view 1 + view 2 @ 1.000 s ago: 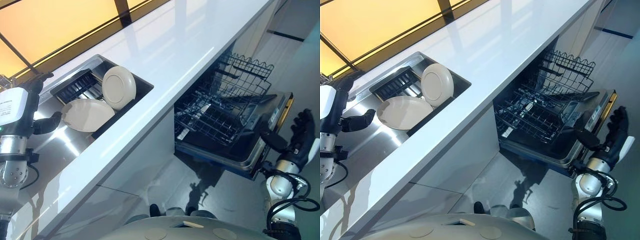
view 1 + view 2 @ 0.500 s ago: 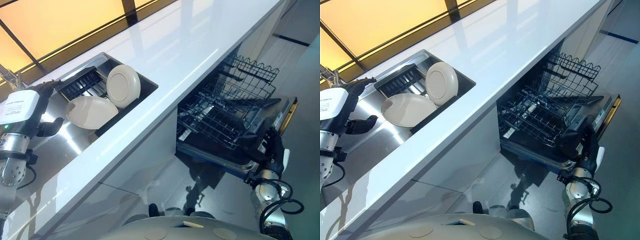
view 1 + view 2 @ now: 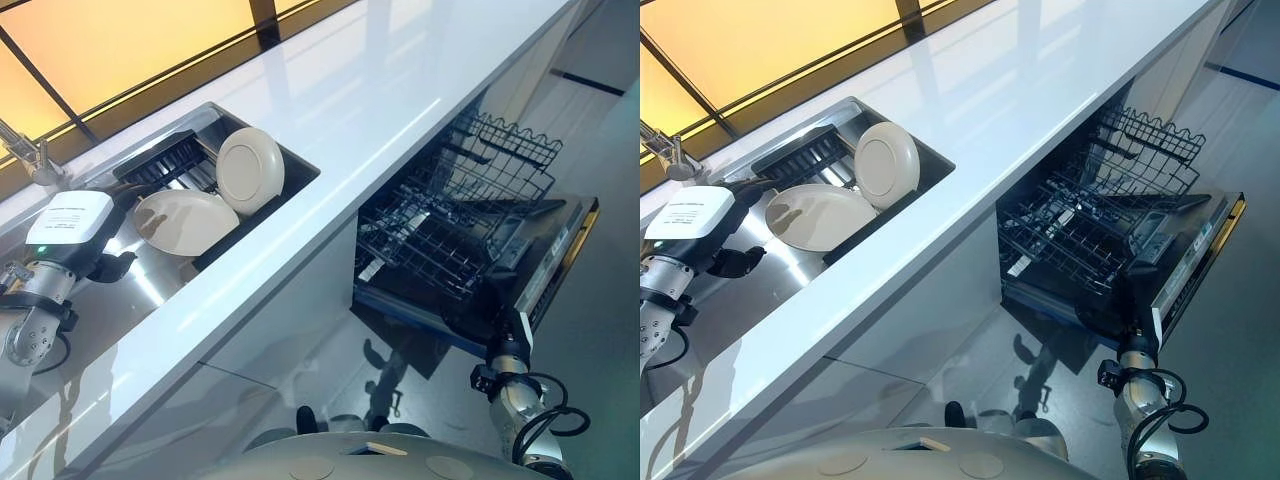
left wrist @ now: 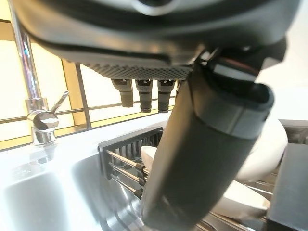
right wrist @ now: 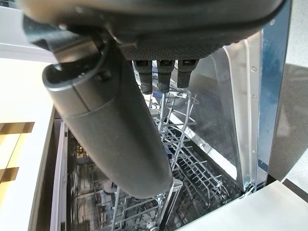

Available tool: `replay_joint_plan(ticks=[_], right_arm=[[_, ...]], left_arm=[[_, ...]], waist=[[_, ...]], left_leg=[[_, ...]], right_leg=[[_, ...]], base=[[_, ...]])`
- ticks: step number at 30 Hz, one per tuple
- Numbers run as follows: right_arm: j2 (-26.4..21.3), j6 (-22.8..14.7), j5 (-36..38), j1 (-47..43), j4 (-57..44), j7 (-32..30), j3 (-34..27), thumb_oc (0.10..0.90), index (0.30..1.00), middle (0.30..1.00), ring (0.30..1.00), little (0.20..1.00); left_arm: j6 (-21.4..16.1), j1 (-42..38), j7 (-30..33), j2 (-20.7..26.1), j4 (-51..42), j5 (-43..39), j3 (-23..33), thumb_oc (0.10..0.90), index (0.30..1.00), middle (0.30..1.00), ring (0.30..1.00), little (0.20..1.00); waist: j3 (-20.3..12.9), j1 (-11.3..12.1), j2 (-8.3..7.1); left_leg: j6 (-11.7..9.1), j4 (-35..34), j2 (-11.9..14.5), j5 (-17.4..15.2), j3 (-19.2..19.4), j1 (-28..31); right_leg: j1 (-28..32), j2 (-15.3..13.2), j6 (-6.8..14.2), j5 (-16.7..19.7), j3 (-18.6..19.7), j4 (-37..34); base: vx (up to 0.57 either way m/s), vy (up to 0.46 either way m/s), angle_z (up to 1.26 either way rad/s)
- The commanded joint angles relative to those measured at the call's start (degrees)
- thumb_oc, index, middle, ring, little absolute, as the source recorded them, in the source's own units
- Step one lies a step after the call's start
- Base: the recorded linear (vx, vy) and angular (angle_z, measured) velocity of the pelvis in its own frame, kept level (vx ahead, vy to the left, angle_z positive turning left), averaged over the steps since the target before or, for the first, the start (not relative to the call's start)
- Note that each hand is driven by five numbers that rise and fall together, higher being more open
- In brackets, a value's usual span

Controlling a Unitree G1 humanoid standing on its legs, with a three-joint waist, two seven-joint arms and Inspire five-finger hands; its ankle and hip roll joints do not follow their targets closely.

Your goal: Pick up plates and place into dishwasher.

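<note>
Two cream plates are in the sink (image 3: 150, 290). One plate (image 3: 185, 222) lies nearly flat, and the other plate (image 3: 250, 170) leans upright against it beside a black rack (image 3: 165, 165). My left hand (image 3: 75, 235) hovers over the sink just left of the flat plate. Its fingers (image 4: 144, 94) are straight and hold nothing. The dishwasher stands open with its door (image 3: 550, 260) down and the lower wire rack (image 3: 440, 240) pulled out. My right hand (image 5: 115, 130) is low at the door's outer edge, open, facing the rack (image 5: 192, 168).
A long white counter (image 3: 380, 90) runs between the sink and the dishwasher. A chrome faucet (image 3: 30, 160) stands at the sink's far left. Glossy grey floor (image 3: 330, 360) lies in front of the cabinets.
My left hand has moved closer to the flat plate. The right hand has dropped from beside the door to low at its outer edge. The camera has shifted slightly.
</note>
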Motion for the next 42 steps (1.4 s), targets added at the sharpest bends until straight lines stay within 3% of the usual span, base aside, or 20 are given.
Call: replay_joint_plan(ticks=[1, 13, 29, 42], right_arm=[[-1.60, -6.38, -0.80, -4.83, -6.30, 1.25, 1.26, 0.800, 0.900, 0.900, 0.900, 0.900], [-0.94, -8.17, 0.48, -4.45, -7.85, 4.99, 2.20, 0.800, 0.900, 0.900, 0.900, 0.900], [-1.18, -8.09, 1.05, -4.31, -8.01, 5.57, 3.81, 0.800, 0.900, 0.900, 0.900, 0.900], [-1.26, -7.97, 0.76, -3.80, -7.88, 5.72, 3.79, 0.800, 0.900, 0.900, 0.900, 0.900]], left_arm=[[0.96, -9.38, 5.31, 6.02, -0.37, 0.74, 2.26, 0.800, 0.900, 0.900, 0.900, 0.900], [1.52, -12.47, 9.32, 4.25, 0.29, 3.81, -2.40, 0.800, 0.900, 0.900, 0.900, 0.900], [1.34, -18.34, 1.61, 6.88, 0.82, 8.01, -10.33, 0.800, 0.900, 0.900, 0.900, 0.900], [1.35, -22.66, 2.33, 6.02, 3.27, 7.12, -14.66, 0.800, 0.900, 0.900, 0.900, 0.900]], waist=[[-0.36, -0.30, -0.28], [-0.15, -1.34, -0.39], [0.17, -2.86, -0.14], [0.51, -4.17, -0.08]], left_leg=[[1.53, 0.12, -4.34, -6.90, -0.78, 1.01], [1.72, 0.16, -4.24, -7.17, 0.12, 1.41], [1.91, 0.42, -4.29, -7.49, 0.18, 1.86], [1.90, 0.21, -4.25, -7.53, 1.29, 1.94]], right_leg=[[-5.24, 2.10, 5.11, -1.45, -2.17, 6.37], [-5.53, 2.05, 5.21, -1.58, -1.80, 7.30], [-5.70, 2.76, 5.17, -1.65, -0.10, 7.66], [-5.69, 3.22, 5.14, -1.43, 0.60, 7.06]], base=[[0.00, 0.000, 0.00], [0.00, 0.000, 0.00], [0.00, 0.000, -0.01], [0.00, -0.006, -0.03]])
